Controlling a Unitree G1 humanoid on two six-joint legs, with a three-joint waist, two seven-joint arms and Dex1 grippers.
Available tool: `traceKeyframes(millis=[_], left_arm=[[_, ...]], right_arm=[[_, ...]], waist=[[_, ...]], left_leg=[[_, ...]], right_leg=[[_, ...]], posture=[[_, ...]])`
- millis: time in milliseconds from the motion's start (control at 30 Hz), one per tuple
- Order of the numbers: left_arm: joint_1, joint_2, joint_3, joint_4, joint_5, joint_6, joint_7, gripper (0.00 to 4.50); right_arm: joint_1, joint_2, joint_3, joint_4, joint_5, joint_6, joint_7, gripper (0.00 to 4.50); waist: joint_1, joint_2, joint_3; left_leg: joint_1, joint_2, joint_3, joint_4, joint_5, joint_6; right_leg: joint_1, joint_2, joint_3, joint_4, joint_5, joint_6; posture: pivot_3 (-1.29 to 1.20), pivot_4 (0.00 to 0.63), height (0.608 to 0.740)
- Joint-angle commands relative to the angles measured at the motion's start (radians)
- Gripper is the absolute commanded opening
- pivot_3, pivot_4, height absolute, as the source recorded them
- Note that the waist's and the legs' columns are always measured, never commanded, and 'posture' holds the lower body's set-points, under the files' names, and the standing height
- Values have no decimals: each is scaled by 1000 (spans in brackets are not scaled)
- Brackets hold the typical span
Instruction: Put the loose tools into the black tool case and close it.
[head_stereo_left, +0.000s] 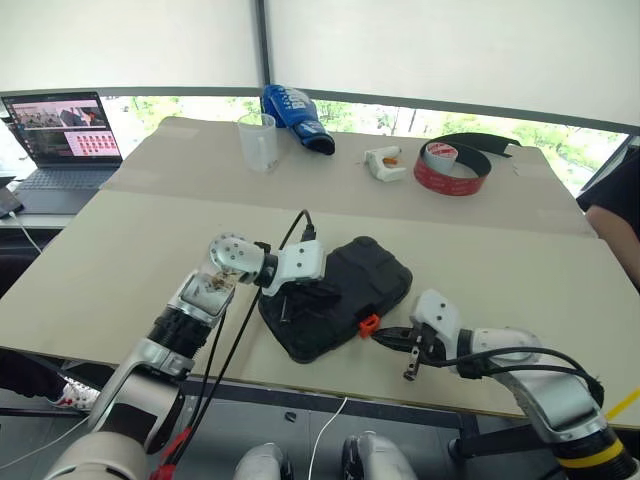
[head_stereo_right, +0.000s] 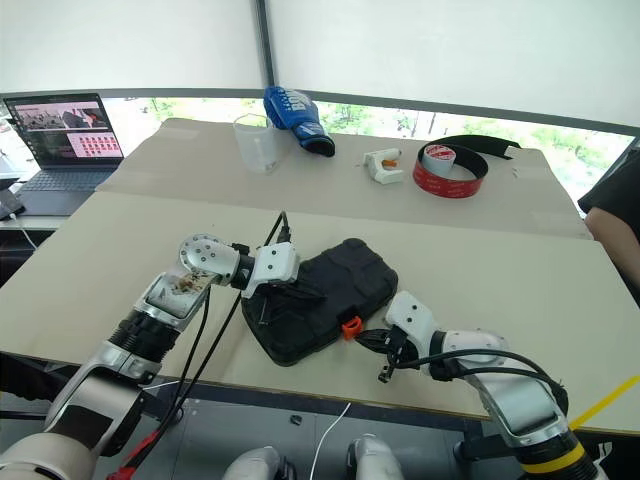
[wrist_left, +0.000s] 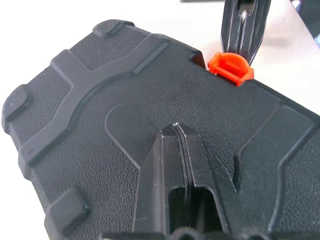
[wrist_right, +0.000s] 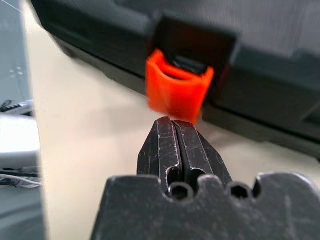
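Observation:
The black tool case (head_stereo_left: 372, 272) lies with its lid down near the table's front edge. No loose tools are in view. My left gripper (head_stereo_left: 318, 297) is shut, and its tips rest on the textured lid (wrist_left: 125, 90). The orange latch (head_stereo_left: 368, 324) sticks out from the case's front wall. My right gripper (head_stereo_left: 386, 336) is shut and empty, with its tips (wrist_right: 173, 122) right at the latch (wrist_right: 177, 90). In the left wrist view, the right gripper's fingers (wrist_left: 245, 25) stand just behind the latch (wrist_left: 230, 66).
A laptop stands to the left of the table, and at the back of the table stand a clear cup (head_stereo_left: 258, 140), a blue boxing glove, a white glue gun (head_stereo_left: 385, 163) and a big red-and-grey tape roll (head_stereo_left: 452, 165). A person's sleeve (head_stereo_left: 615, 215) shows at the right edge.

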Motion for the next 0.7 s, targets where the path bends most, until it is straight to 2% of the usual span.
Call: traceKeyframes(millis=[33,133,300,400,600,700], left_arm=[[13,0,-22,23,29,4,4,32],[10,-2,-22,28,32,-5,10,32],[5,-2,-20,39,36,-20,12,32],[1,-4,-19,48,35,-27,14,32],[0,-15,-24,54,41,-39,24,32],[1,-14,-23,50,39,-37,23,32]], right_arm=[[-36,25,-13,7,-15,-32,-20,0],[-9,-4,-48,-58,28,-5,19,0],[42,-78,-180,-207,223,89,115,0],[4,-76,-235,-234,298,148,86,0],[-51,-59,-147,-166,217,150,26,0],[-36,-60,-101,-128,171,120,25,0]], waist=[[0,0,0],[0,0,0],[2,0,0],[0,0,0],[2,0,0],[3,0,0]], left_leg=[[0,0,0,0,0,0],[-2,0,0,0,0,0],[-4,0,-1,0,0,0],[-4,0,-2,0,0,0],[-5,0,-2,0,-4,6],[-6,-1,-2,0,-1,1]], right_leg=[[0,0,0,0,0,0],[-2,0,0,0,0,0],[-3,0,-1,0,0,0],[-3,0,-1,-1,0,0],[-3,0,-2,-1,0,0],[-4,0,-2,-1,0,0]], posture=[[0,150,730],[0,150,730],[0,150,730],[0,150,730],[0,150,730],[0,150,730]])
